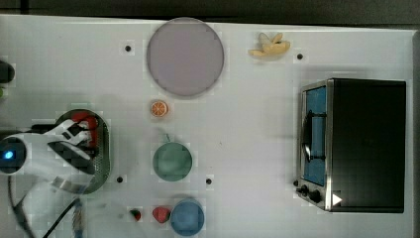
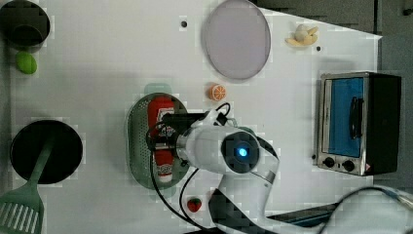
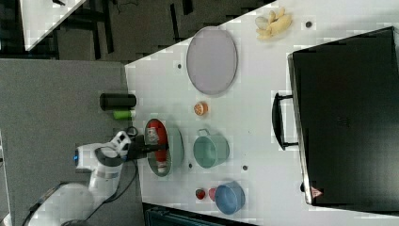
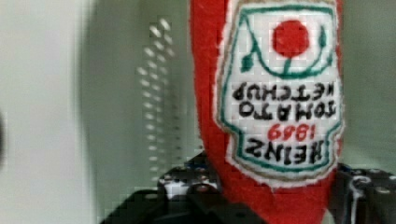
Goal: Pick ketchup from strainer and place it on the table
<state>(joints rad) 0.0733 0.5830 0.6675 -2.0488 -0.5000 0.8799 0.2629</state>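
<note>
Your gripper (image 4: 275, 196) is down in the strainer (image 2: 136, 141) with its fingers (image 4: 187, 191) set on either side of the ketchup (image 4: 261, 93), pinching the red body just beside the label; the wrist view shows the dark fingers against both flanks of the bottle. The ketchup lies lengthwise in the strainer, its length running up and down the left view, its white cap (image 2: 164, 170) toward the left view's bottom. In the top view the arm covers most of the strainer (image 1: 104, 144), and you can see a bit of red (image 1: 84, 120) past the wrist. The strainer sits on the table (image 1: 247, 124) near the top view's left edge. To its right in the top view stands a green cup (image 1: 172, 161), with a blue cup (image 1: 187, 217) below that and two strawberries (image 1: 160, 214) just beside the blue one. An orange slice (image 1: 159, 108) lies between the strainer and the grey plate (image 1: 184, 57). Bananas (image 1: 270, 45) lie near the far edge, and a toaster oven (image 1: 354, 145) fills the top view's right side. In the left view a black pan (image 2: 46, 151) with a green spatula (image 2: 24, 204) sits well apart from the strainer.
</note>
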